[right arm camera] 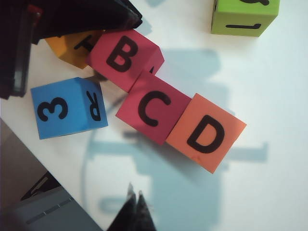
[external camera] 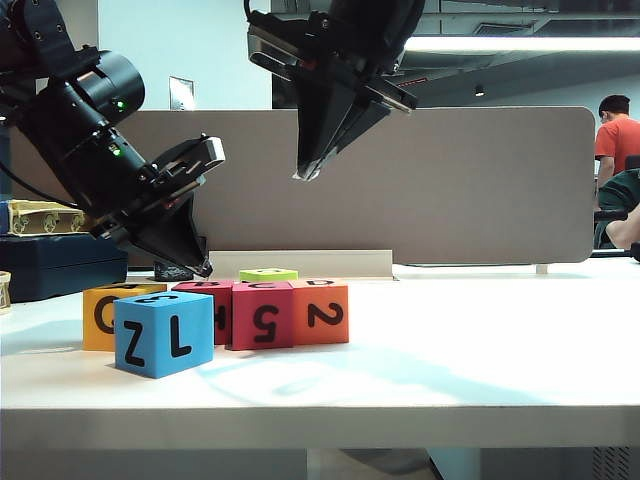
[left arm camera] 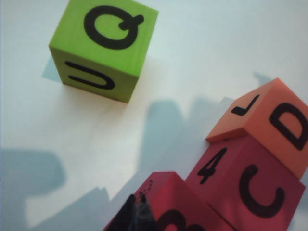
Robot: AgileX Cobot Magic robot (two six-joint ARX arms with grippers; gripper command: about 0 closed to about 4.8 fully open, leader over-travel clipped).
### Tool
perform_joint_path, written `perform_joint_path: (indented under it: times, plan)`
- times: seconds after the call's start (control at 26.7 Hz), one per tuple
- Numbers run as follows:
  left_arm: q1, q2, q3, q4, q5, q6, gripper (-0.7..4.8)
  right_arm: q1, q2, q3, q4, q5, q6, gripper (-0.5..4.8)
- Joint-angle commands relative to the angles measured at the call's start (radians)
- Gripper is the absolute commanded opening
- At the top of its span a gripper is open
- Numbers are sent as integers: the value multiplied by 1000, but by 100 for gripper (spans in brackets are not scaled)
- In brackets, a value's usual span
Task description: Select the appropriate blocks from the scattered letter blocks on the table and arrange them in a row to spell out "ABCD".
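Note:
Four blocks stand in a row on the table: yellow-orange, red B, pink-red C and orange D. The blue cube sits in front of the row's left end. The lime-green cube lies behind the row. My left gripper is shut and empty, tips close over the red block's edge. High above the row, my right gripper hangs shut and empty.
A beige partition closes off the back of the table, with a low white strip at its foot. A dark blue case sits at the far left. The thick front edge runs across the exterior view.

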Motion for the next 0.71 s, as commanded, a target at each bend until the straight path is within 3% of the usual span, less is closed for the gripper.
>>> perform_joint_path:
  times: [0.04, 0.71]
  plan:
    - [-8, -3, 5, -19, 8, 2, -6, 2, -7, 4, 9, 2, 2, -4]
    - [-22, -3, 5, -126, 23, 21, -6, 2, -7, 4, 1, 2, 2, -4]
